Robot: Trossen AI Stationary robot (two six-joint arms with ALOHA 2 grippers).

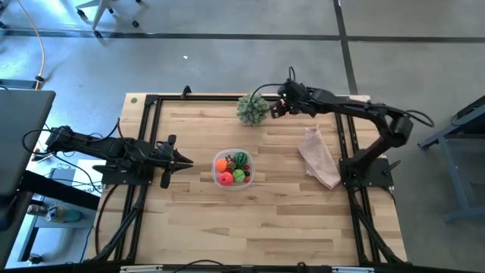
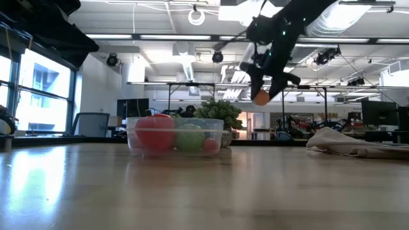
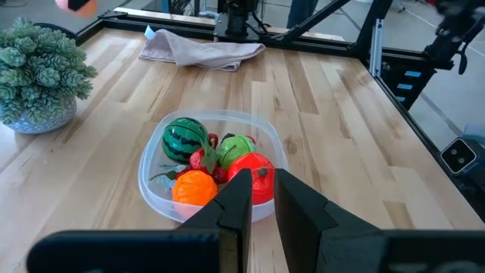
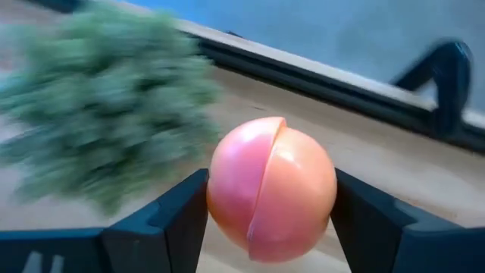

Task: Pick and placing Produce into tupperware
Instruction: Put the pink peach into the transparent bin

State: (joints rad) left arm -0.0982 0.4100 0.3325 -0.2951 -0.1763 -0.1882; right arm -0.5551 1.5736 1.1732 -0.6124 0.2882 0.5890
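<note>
Over the far edge of the table, beside the bushy pale-green ball plant (image 1: 251, 109), we have the right gripper (image 1: 277, 107) up in the air, its fingers (image 4: 178, 214) clamped on either side of a pink-orange toy peach ball with a seam down the middle (image 4: 272, 187). Next we need to carry it toward the near middle and release it over the small clear rounded-square plastic tupperware (image 1: 233, 169). We'd keep the height until we're above the rim, since the walls are low and light and a side knock would likely shove the tub. Come down centred, then open; the ball is round and will probably roll if dropped from height. The tub already holds a striped green melon ball (image 3: 185, 138), a light green ball (image 3: 236, 145), a red ball (image 3: 254, 168), an orange ball (image 3: 195, 187) and small red berries (image 3: 201, 158), so it's fairly full; we'd aim for the gap on the far side. Left gripper (image 1: 182, 160) waits just left of the tub, fingers pressed together, holding nothing. Pinkish-white crumpled cloth (image 1: 319, 157) lies to the right, clear of our path.
</note>
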